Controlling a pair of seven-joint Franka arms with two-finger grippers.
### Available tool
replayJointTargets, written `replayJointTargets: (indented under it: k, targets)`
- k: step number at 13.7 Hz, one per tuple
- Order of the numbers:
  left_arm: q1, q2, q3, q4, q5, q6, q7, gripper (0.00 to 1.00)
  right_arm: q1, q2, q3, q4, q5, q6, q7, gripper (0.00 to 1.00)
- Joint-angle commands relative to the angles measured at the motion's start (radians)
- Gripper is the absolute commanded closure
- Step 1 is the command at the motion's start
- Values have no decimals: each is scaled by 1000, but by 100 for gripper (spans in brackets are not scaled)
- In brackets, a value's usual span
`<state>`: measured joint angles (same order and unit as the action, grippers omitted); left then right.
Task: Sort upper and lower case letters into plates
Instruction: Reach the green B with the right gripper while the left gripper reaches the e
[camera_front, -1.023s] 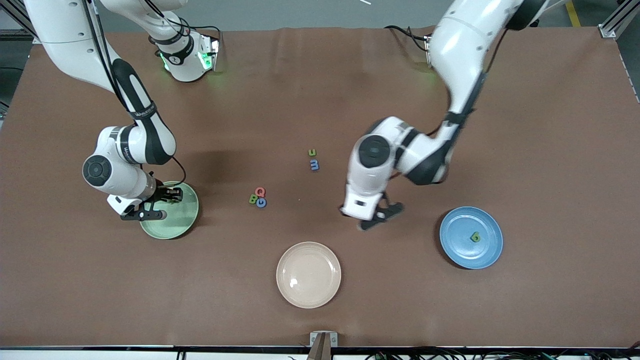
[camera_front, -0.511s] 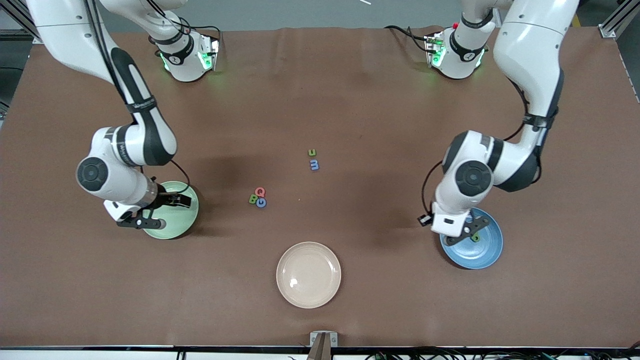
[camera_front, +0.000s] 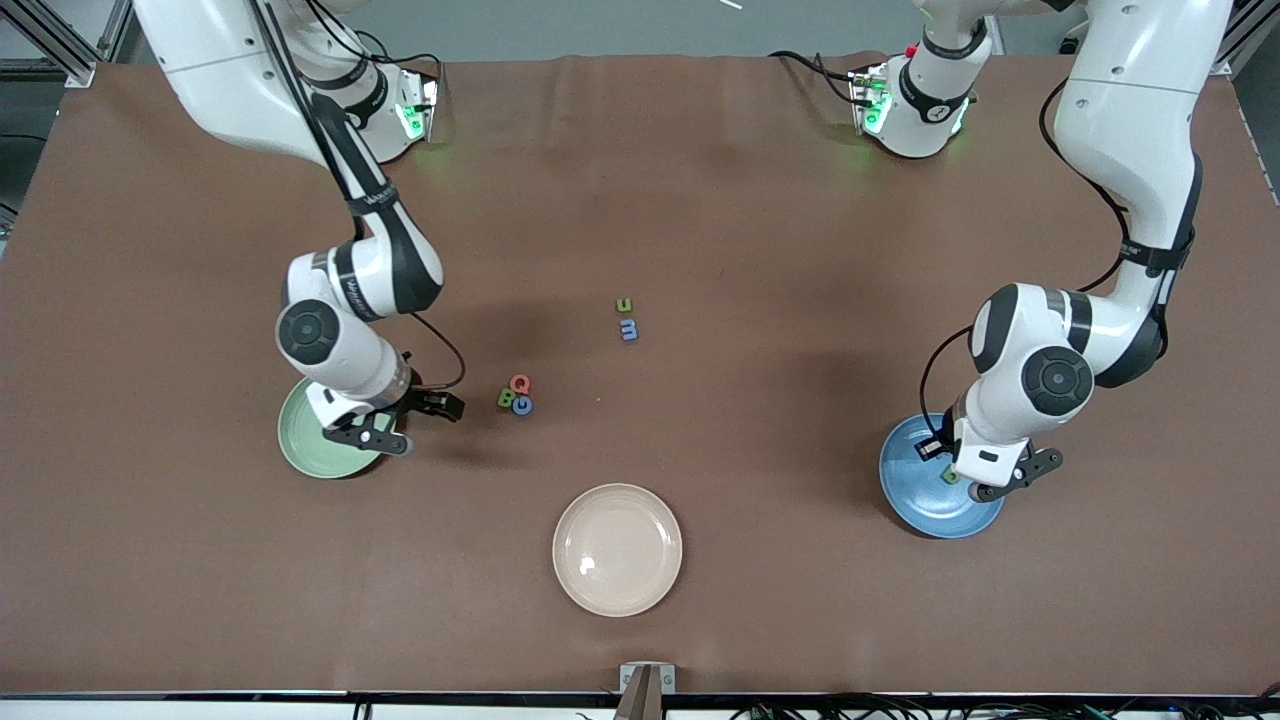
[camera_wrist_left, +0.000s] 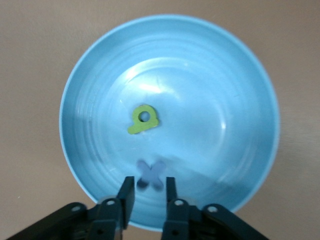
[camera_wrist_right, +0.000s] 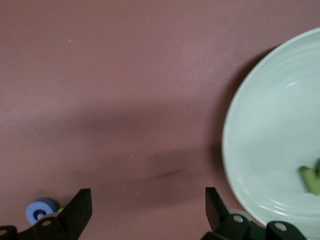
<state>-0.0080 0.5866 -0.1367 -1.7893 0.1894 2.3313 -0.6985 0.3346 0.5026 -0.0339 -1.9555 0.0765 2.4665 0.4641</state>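
My left pincer (camera_wrist_left: 146, 192), having just let go of a small blue x-shaped letter (camera_wrist_left: 150, 175), hangs over the round blue plate (camera_front: 905, 500); my right pincer (camera_front: 415, 420), jaws apart, hangs beside the mint green plate (camera_front: 300, 450). Five small letters (camera_front: 516, 396) remain on the brown table (camera_front: 700, 180).

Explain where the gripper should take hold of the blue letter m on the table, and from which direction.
Come straight down from above and close on the two outer side edges of the blue m. It lies flat on the table, so only its thin edges offer grip. The green u sits close by, so keep the fingers off that side.
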Motion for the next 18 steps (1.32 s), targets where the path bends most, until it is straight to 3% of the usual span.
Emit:
replayJointTargets:
  k: [1,4,7,10,16,18]
  targets:
    - [-6,-17,-11,-15,18,5,5,1,29,42,-8,4,-3,55,68,0]
    - [-16,-60,-23,-30,18,-41,-15,0,56,80,-8,33,-6,69,145,0]
    - [-15,-113,-151,-31,15,-124,-138,0,92,94,-9,40,-12,69,211,0]
    - [-35,-113,-308,-47,18,-99,-358,1,122,96,-11,38,-12,71,246,0]
    - [-292,-27,-316,-36,22,74,-591,12,115,116,-15,41,-49,83,251,0]
    - [-364,19,-305,-24,91,112,-621,15,118,131,-15,37,-49,124,254,0]
